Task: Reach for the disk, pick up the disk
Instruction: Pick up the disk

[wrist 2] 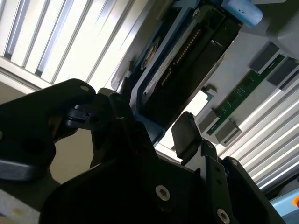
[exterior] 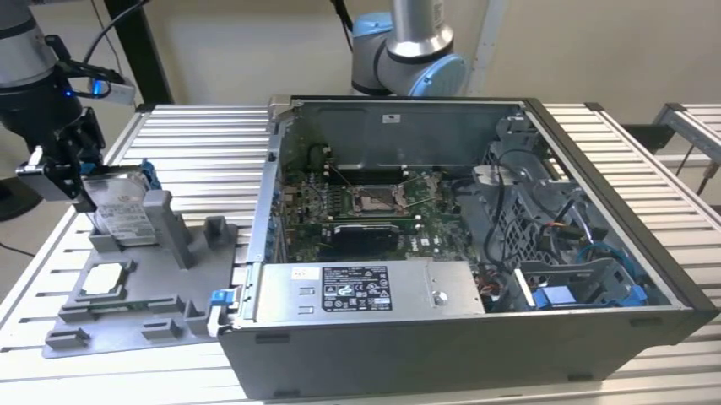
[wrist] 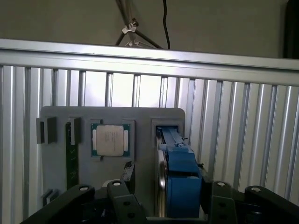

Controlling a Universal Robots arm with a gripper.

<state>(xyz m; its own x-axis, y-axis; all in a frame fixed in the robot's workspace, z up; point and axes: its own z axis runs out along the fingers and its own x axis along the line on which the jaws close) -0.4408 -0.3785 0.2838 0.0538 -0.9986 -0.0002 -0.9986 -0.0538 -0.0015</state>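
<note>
The disk (exterior: pixel 121 213) stands on edge, tilted, in a slot of the grey fixture (exterior: pixel 158 295) at the exterior view's left. It is silver-grey with a white label and a blue carrier frame. My gripper (exterior: pixel 81 187) hangs over its upper end. In the first wrist view the disk (wrist: pixel 180 177) is edge-on between the two dark fingers (wrist: pixel 127 179), with a gap on one side. In the second wrist view the disk's (wrist 2: pixel 187 74) near end sits between the finger pads (wrist 2: pixel 186 135), with light showing beside it. The gripper (wrist 2: pixel 156 128) is open around the disk.
The grey fixture also holds a processor chip (wrist: pixel 110 140) and a green memory stick (wrist 2: pixel 243 91). An open computer case (exterior: pixel 586 337) with a labelled silver power-supply box (exterior: pixel 360 288) stands at the exterior view's right. A second arm's base (exterior: pixel 406 59) rises behind it. Everything rests on a slatted aluminium table (exterior: pixel 203 143).
</note>
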